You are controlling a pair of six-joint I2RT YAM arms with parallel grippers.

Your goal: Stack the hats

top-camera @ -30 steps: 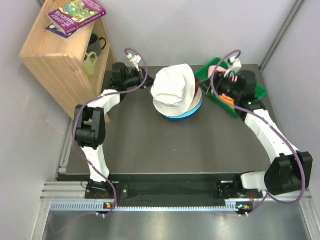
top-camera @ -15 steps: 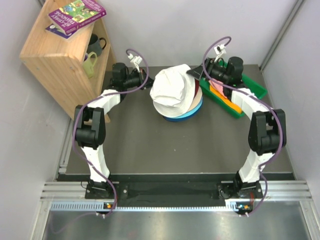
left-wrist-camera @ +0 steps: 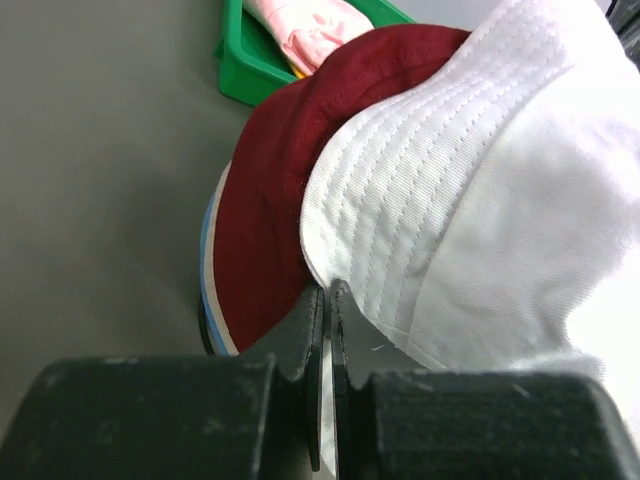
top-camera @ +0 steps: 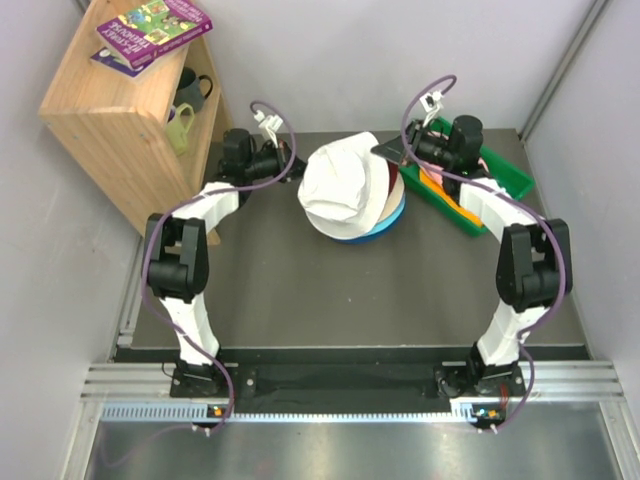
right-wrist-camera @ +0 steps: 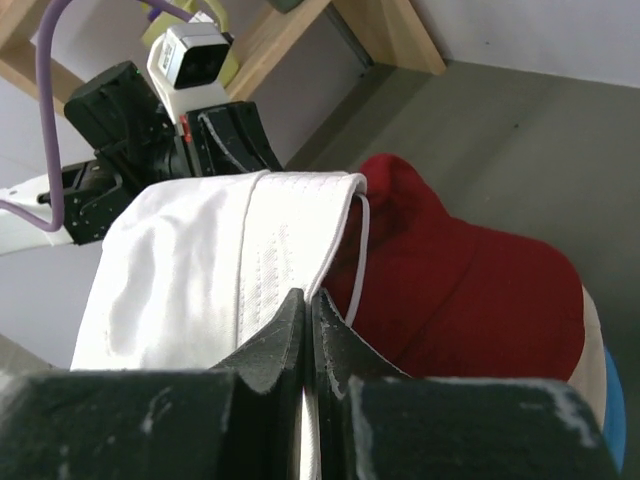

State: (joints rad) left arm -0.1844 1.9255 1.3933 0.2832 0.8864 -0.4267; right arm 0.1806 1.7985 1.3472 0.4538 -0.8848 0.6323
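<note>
Evenly and brightly lit from overhead in the top view, with only a soft, short shadow under the hats (top-camera: 350, 200) on the grey table (top-camera: 300, 290). Sharp throughout there, with little bending at the edges. Close to blown out on the white hat (left-wrist-camera: 480, 200) in the left wrist view, stitching crisp, yet dark and blurred at the left pincer (left-wrist-camera: 328, 290). Likewise soft-focused on the right pincer (right-wrist-camera: 308, 298), shaded under the brim, deep-toned on the dark red hat (right-wrist-camera: 470, 290).

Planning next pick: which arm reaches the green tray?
Right. Its end effector, pinching the brim of the white cloth bucket hat, is beside the green plastic tray; the left end effector is across the stack.
</note>
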